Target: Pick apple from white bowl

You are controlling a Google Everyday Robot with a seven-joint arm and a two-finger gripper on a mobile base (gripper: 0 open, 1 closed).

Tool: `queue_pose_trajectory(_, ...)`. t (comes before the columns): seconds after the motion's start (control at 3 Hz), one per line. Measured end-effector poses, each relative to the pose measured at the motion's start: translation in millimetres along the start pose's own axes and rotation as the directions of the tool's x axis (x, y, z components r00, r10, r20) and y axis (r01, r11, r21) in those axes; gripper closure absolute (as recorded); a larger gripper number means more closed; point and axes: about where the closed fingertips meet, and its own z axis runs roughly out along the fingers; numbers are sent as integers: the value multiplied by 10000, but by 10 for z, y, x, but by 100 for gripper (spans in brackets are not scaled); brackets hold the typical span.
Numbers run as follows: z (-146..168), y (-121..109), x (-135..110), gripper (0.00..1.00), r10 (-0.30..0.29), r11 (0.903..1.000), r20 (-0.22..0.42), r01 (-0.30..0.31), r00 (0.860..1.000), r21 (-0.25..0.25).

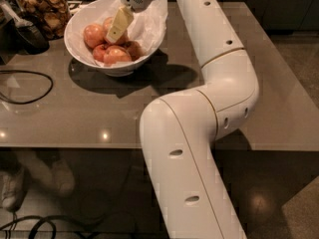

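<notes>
view: camera view, looking down over the robot's own arm onto a table
white bowl (79, 59): on the grey table (99, 118), far left part, upright
paper (149, 19): crumpled white lining, sticks up over the bowl's right rim
apple (116, 55): in the bowl, front of the pile, pinkish-red with a paler top, resting against the fruit around it
other apples: one pink at the left (93, 35), a small darker red one (101, 51) between that and the front one, one on the right (132, 49), one at the back partly hidden behind the gripper
gripper (112, 37): pale yellow, tilted down-left into the bowl, tip among the apples just above the front apple; contact cannot be told
gripper state: cannot tell whether apart, together or clamped on anything
arm (219, 83): white, rises from bottom centre, bends at the elbow on the right, reaches back over the table to the bowl
glass jar (45, 6): brown snacks inside, behind-left of the bowl, near it
black cable (30, 86): loop lying on the table, left of the bowl's shadow
</notes>
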Motion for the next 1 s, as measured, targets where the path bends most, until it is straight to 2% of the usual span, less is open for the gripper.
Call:
queue_pose_trajectory(0.67,82,-15,92,28,151,9998,-118,-152,9998,-120)
queue_pose_trajectory(1.0,82,-15,91,46,151,9998,-118,-152,9998,-120)
